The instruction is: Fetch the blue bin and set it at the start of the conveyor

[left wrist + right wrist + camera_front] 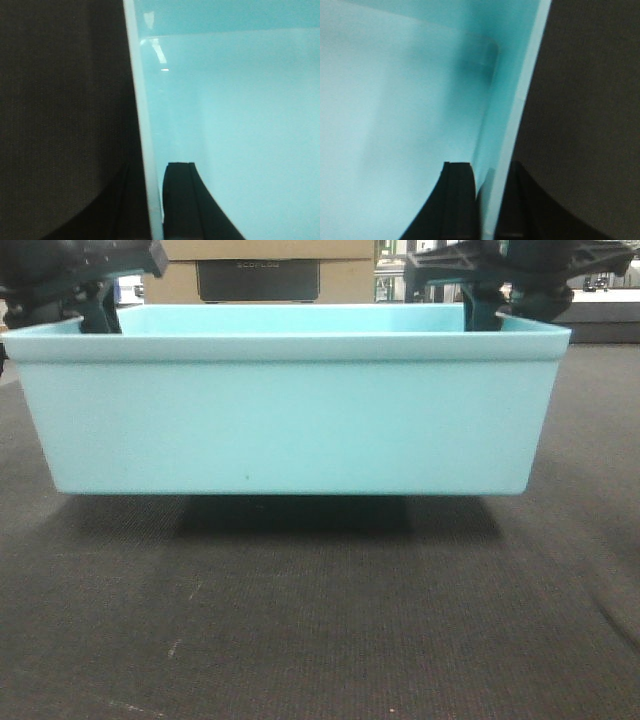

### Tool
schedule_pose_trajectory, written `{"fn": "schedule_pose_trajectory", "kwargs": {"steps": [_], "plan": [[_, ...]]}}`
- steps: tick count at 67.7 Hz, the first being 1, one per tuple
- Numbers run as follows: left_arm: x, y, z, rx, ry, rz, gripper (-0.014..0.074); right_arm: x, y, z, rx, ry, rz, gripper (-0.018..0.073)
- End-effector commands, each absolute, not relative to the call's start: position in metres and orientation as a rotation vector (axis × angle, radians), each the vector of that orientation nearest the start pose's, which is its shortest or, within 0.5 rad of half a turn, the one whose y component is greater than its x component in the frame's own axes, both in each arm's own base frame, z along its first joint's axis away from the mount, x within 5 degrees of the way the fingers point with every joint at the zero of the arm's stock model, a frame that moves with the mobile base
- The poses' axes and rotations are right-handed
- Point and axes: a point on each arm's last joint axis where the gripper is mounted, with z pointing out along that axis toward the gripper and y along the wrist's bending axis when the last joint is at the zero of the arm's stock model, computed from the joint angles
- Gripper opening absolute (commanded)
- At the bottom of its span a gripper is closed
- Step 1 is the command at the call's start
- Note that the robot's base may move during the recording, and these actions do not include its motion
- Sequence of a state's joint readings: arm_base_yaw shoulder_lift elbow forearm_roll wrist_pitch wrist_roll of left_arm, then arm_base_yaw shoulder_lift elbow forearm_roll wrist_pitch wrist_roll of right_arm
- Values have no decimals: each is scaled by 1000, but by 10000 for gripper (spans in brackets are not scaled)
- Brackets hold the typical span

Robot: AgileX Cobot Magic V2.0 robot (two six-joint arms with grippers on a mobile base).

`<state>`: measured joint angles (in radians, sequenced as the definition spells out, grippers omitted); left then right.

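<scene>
Dark woven belt of the conveyor start (320, 620) fills the foreground of the front view, with faint pale scuffs at the lower left. It runs on past both ends of the blue bin (290, 420). The bin sits level and square to the camera over the belt with a deep shadow under its base; the base is clear of the belt.

The left gripper (152, 167) pinches the bin's left end wall narrowly, one finger inside the tub and one outside over the belt, with the thin pale rim between them. The right gripper (487, 165) clamps the right end wall the same way, close to a rounded inner corner.

Behind the far rim stands a brown box (345, 280) bearing a dark panel.
</scene>
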<state>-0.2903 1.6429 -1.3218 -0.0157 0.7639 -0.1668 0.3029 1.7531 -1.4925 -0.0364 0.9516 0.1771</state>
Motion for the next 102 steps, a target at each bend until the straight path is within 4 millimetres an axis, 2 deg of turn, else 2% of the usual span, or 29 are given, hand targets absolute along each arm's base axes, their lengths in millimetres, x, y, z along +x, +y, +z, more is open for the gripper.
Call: {"fn": "schedule_pose_trajectory", "kwargs": {"steps": [1,3,4,7,13,16,22,32,38,44,53,59,69,75,80,93,102], "plan": [[343,-112,296,147,2518,-251,132,365,114,293,-229,2642,116,102],[343,-112,296,147,2518,-252,183,365,114,293,-229,2642,116,197],[343,-112,296,147,2516,-252,220,365,114,293,-229,2642,116,216],[343,-112,296,146,2511,-253,380,365,114,293,-230,2642,114,375],[343,-112,297,146,2509,-254,629,363,114,295,-230,2649,112,539],[341,-111,301,146,2498,-256,601,362,113,297,-230,2651,111,574],[335,-109,312,148,2473,-257,536,357,111,305,-230,2638,112,557],[316,-100,341,168,2412,-224,421,345,98,334,-190,2566,122,455],[303,-89,360,179,2368,-174,314,335,82,354,-138,2514,120,327],[288,-78,375,176,2317,-132,166,324,60,374,-65,2467,106,131],[268,-58,379,132,2266,-92,-98,307,34,392,26,2420,80,-153],[253,-43,368,88,2246,-76,-111,291,19,399,75,2375,60,-162],[224,-22,343,20,2194,-52,-111,261,7,394,62,2314,-37,-162],[201,-15,322,1,2176,-45,-111,240,5,382,41,2258,-54,-162],[185,-13,312,-2,2136,-48,-111,224,5,370,28,2210,-50,-162],[142,-10,296,5,1986,-69,-111,179,4,333,-2,2072,-23,-162],[114,-8,294,5,1873,-80,-111,149,4,317,-21,1947,-11,-162]]}}
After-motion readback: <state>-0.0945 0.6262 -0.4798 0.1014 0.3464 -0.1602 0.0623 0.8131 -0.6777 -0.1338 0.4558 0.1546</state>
